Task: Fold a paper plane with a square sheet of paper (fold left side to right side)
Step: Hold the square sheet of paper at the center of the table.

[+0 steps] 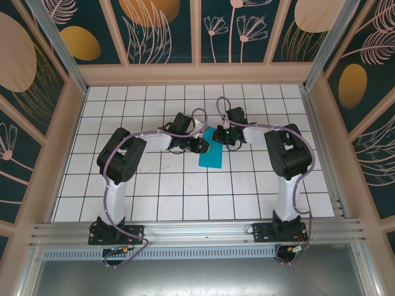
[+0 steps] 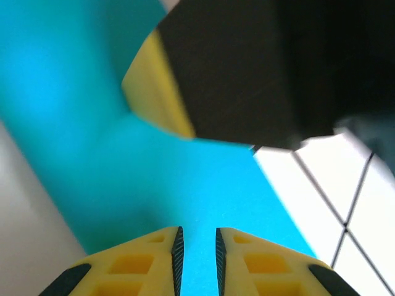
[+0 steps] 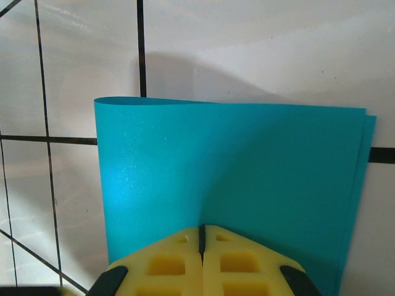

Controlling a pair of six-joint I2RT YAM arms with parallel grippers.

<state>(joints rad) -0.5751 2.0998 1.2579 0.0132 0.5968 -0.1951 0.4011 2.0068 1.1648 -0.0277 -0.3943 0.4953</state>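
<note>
Tiled table (image 1: pixel 154 197): right end effector (image 3: pixel 202 246) hides paper's (image 3: pixel 234 172) edge.

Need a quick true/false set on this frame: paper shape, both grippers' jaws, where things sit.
1. The square sheet of paper is folded over, with two layers showing at one edge. True.
2. The right gripper stands wide open. False: its fingers are pressed together, over the sheet's near edge.
3. The sheet is already a pointed dart. False: it is a rectangle, and its fold is rounded, not creased flat.
4. The left gripper shows a narrow gap between its fingers, with teal paper behind it. True.
5. Both grippers meet at the sheet on the tiled table. True.
</note>
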